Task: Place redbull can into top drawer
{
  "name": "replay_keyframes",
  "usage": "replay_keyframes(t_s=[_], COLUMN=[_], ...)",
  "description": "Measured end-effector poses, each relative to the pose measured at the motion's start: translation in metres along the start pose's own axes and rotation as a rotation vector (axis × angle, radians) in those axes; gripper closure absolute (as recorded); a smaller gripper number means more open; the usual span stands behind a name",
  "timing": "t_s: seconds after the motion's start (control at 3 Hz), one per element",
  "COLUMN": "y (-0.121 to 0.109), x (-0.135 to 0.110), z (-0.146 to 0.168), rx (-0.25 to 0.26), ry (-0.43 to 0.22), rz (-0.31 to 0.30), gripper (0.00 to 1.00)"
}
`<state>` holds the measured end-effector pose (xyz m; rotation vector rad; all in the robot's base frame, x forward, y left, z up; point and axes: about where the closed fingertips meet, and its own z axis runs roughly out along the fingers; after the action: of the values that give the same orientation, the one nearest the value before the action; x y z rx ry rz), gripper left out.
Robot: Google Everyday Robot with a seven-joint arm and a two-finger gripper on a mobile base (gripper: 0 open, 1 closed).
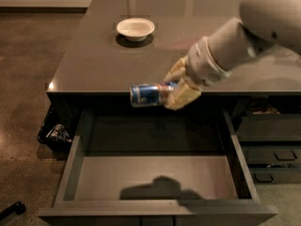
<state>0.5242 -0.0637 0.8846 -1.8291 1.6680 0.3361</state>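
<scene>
The drawer [69,175] stands pulled open, a shadow on its grey floor. Above its back edge the gripper [175,86] clamps the can [146,94], lying sideways, before the counter [94,65] front. Farther back, a bowl [135,28] sits on the counter.

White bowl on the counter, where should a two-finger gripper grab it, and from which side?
Pinch the near rim of the white bowl from above: it sits upright, open, with a thin lip. The gripper, above the open top drawer, is shut on the redbull can.
</scene>
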Motion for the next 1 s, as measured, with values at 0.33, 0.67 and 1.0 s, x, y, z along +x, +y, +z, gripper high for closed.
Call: replay_keyframes(t_s=[0.33,0.67,1.0], y=[0.044,0.044,0.053], x=[0.02,0.02,0.037], z=[0.021,0.021,0.039], rx=[0.011,0.011,0.016], ry=[-0.081,-0.081,-0.088], rz=[0.076,0.075,0.103], gripper=[1.0,1.0,1.0])
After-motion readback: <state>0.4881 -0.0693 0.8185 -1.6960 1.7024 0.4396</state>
